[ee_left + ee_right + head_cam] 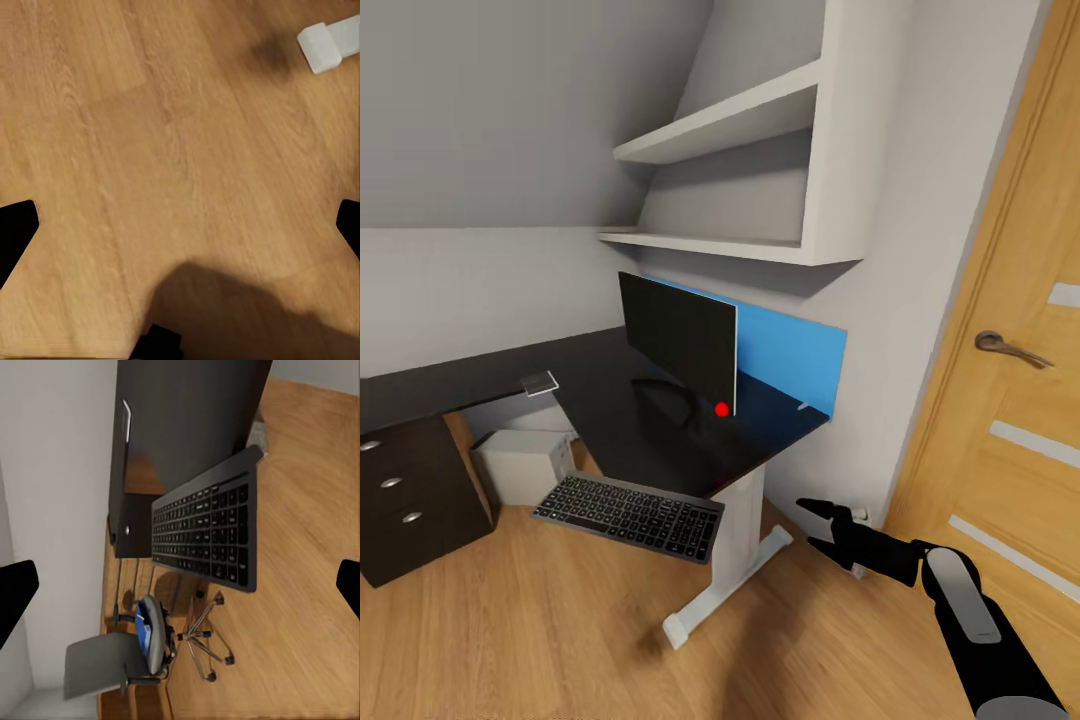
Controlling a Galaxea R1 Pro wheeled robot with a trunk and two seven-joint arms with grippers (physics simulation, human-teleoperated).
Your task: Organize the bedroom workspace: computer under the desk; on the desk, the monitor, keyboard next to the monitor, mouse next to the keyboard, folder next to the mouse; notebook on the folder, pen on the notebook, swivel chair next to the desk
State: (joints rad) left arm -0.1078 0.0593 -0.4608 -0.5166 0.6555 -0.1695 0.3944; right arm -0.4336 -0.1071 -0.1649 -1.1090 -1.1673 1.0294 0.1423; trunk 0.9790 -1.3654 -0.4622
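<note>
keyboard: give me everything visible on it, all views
The keyboard is a slim, flat, dark grey slab with rows of black keys carrying pale legends, including a number block at one end. In the head view it sits level in front of and below the black desk edge, above the wood floor; what supports it cannot be told. The right wrist view shows its key face against the desk edge. No gripper touches it.

A black monitor (pixel 678 340) is seen upright on the table (pixel 600 400); a dark keyboard (pixel 628 516) is in the air above the floor, below its edge, a white computer (pixel 520 465) underneath.
</note>
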